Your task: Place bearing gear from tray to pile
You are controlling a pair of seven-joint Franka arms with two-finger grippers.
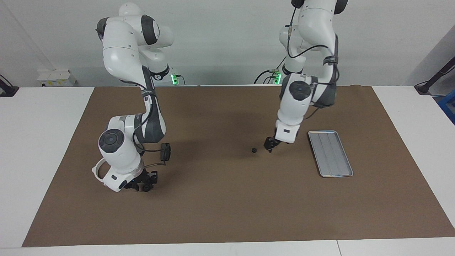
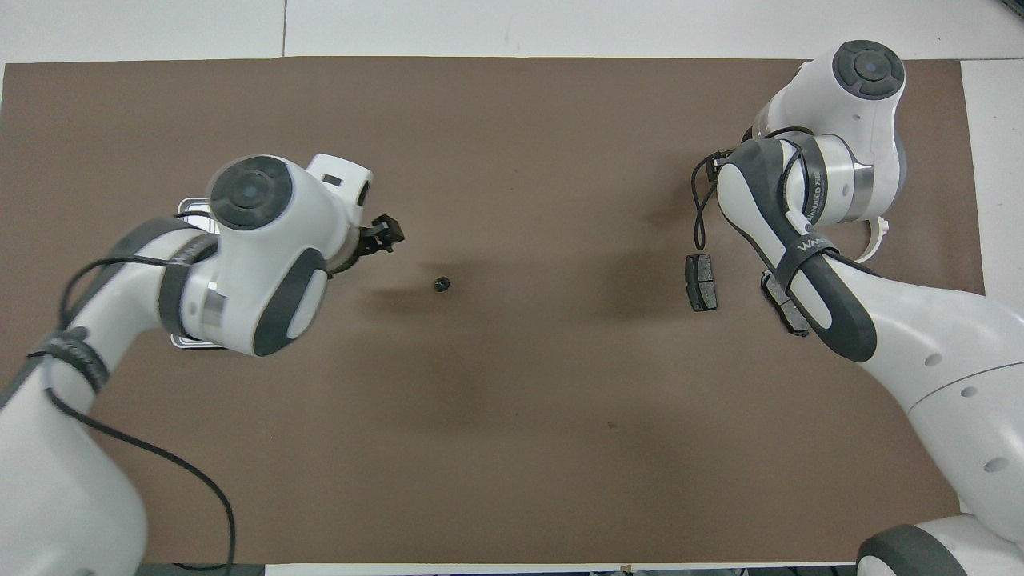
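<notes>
bearing gear (image 1: 253, 150) loose on mat, just beside left gripper (image 1: 268, 146), toward pile (image 2: 702, 282) | left gripper released, nearer | right gripper (image 1: 144, 184) low by pile, grip unclear | tray (image 1: 330, 153) empty

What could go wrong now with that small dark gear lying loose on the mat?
The small dark round bearing gear lies alone mid-mat, well short of the white curved half-ring bracket; being round, it may roll if nudged. The right gripper sits low by the dark grey brake-pad plate, so it might knock it.
</notes>
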